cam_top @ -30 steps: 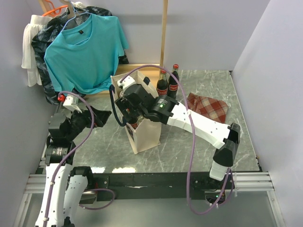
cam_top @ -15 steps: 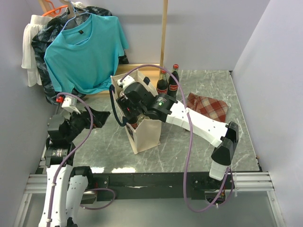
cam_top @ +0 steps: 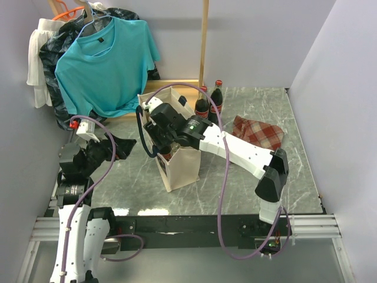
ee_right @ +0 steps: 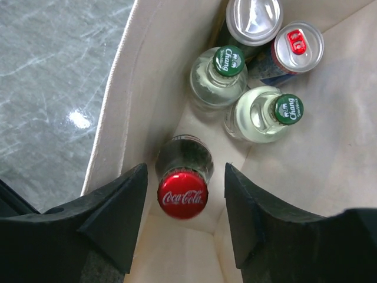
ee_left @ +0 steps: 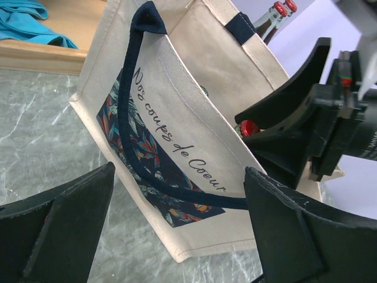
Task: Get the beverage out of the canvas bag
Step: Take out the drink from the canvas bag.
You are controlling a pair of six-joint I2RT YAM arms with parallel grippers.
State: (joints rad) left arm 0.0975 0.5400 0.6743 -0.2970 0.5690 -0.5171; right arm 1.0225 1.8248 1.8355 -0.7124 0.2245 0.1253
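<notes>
The cream canvas bag (cam_top: 184, 168) with navy handles (ee_left: 126, 106) stands upright mid-table. Inside it, in the right wrist view, a cola bottle with a red cap (ee_right: 182, 196) stands by the bag's wall (ee_right: 135, 88). My right gripper (ee_right: 184, 177) is lowered into the bag's mouth (cam_top: 165, 144), open, one finger on each side of that cap with a gap on both sides. My left gripper (ee_left: 179, 230) is open just left of the bag (ee_left: 194, 135), holding nothing. The red cap (ee_left: 247, 127) also shows from there.
Two clear green-capped bottles (ee_right: 228, 61) and two cans (ee_right: 254, 15) share the bag. Behind it stand two cola bottles (cam_top: 209, 101). A plaid cloth (cam_top: 259, 132) lies to the right. A teal shirt (cam_top: 106, 59) hangs on a wooden frame (cam_top: 203, 41) at the back left.
My right gripper has come down further into the bag's mouth. The left arm has barely moved.
</notes>
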